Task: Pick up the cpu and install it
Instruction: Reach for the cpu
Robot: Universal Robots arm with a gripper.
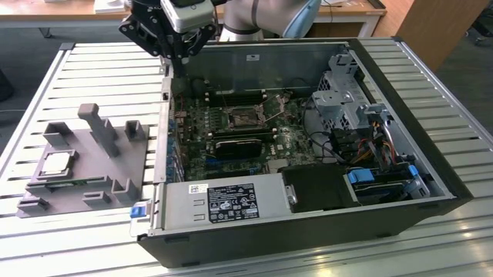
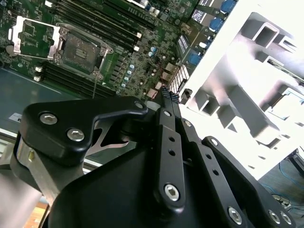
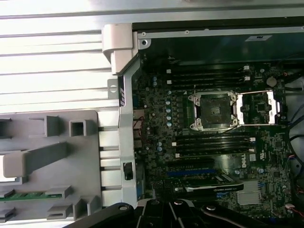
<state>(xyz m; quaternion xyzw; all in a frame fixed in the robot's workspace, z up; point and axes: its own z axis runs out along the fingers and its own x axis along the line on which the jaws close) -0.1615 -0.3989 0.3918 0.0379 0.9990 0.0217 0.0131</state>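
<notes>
Exterior view: pincer (image 1: 179, 56) hovering at 11 o'clock above computer case (image 1: 308, 231), jaws together, empty. Untouched cpu (image 1: 59, 163) lying on grey tray (image 1: 89, 180) at 8 o'clock. Pickup pending, needing jaws parting over it.

Matte black gripper (image 2: 169, 98), built of linked bars pinned with silver hex-socket screws (image 2: 172, 192) (one at each joint). Cross-hatched pads (image 2: 165, 93) at the tips. Behind, pale silver-grey arm (image 1: 254, 17) with light blue joint cap (image 1: 305, 16).
</notes>
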